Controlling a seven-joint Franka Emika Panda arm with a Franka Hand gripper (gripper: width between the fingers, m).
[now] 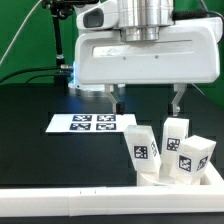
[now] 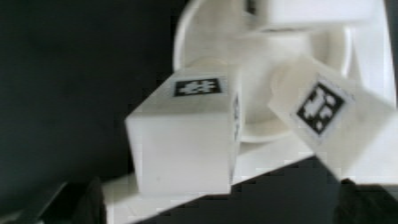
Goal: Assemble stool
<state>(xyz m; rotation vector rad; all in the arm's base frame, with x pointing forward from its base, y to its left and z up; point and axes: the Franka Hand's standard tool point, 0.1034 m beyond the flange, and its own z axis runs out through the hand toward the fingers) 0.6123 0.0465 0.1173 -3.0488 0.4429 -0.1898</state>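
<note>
Hanging with fingers spread and empty, the tool (image 1: 148,100) sits just above the stool (image 1: 168,152) legs.

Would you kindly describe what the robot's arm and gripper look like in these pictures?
The arm's wrist is a grey metallic cylinder. Below it sits the gripper's wide, glossy white plastic body with rounded corners. Two thin grey fingers hang from its underside, making the two-finger gripper. A dark cable runs down beside the arm on the exterior view's right. No markings are visible on it.
</note>
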